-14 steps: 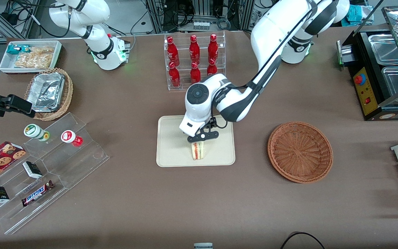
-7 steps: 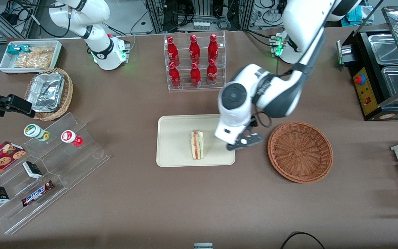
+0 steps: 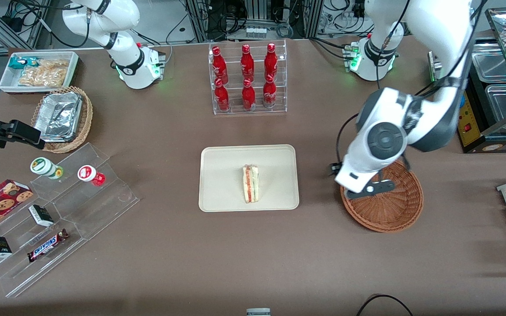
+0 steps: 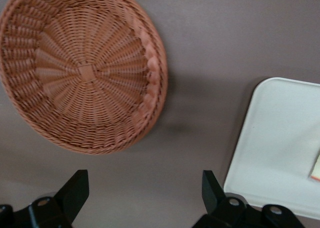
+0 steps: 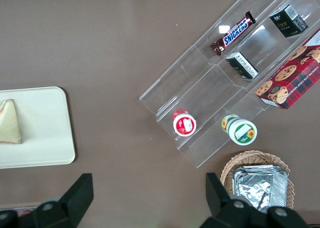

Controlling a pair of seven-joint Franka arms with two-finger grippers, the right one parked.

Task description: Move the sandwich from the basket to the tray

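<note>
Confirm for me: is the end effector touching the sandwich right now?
Apart. The front view shows the sandwich lying alone on the tray, while the open end effector hangs over the basket.

sandwich on tray; gripper above basket rim

Sandwich on tray; claw above basket beside tray.
</note>
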